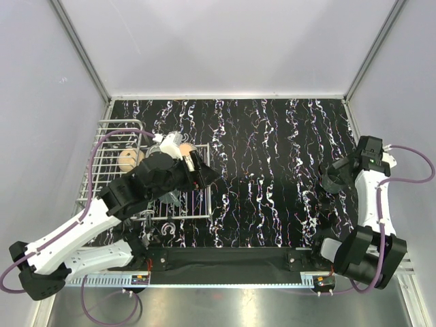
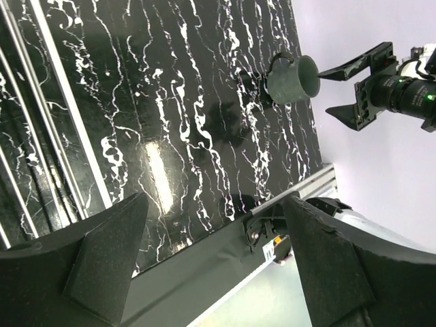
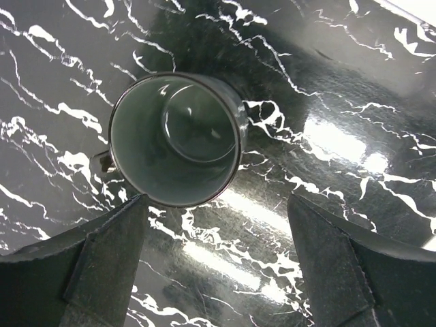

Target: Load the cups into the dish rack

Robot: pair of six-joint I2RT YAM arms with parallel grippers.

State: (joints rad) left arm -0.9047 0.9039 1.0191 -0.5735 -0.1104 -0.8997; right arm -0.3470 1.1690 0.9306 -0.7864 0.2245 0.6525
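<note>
**Cup off-centre ahead of open fingers: risk of a shove, not a grip**

The grey-teal cup (image 3: pixel 174 139) stands upright on the counter (image 1: pixel 272 157) at its right side, mouth up and empty, well apart from the dish rack (image 1: pixel 112 126) on the far left. The right fingers (image 3: pixel 102 272) are spread wide and hold nothing. The cup lies just beyond their tips, not between them, and nearer one finger than the other.

If they advance as they are, I judge that the nearer finger may strike the wall first and slide or tip the cup. A pinch on the glossy rim could also slip.

The left fingers (image 2: pixel 102 266) hover over the rack's edge, also wide and empty. A peach cup (image 1: pixel 127 160) already sits in the rack.
</note>
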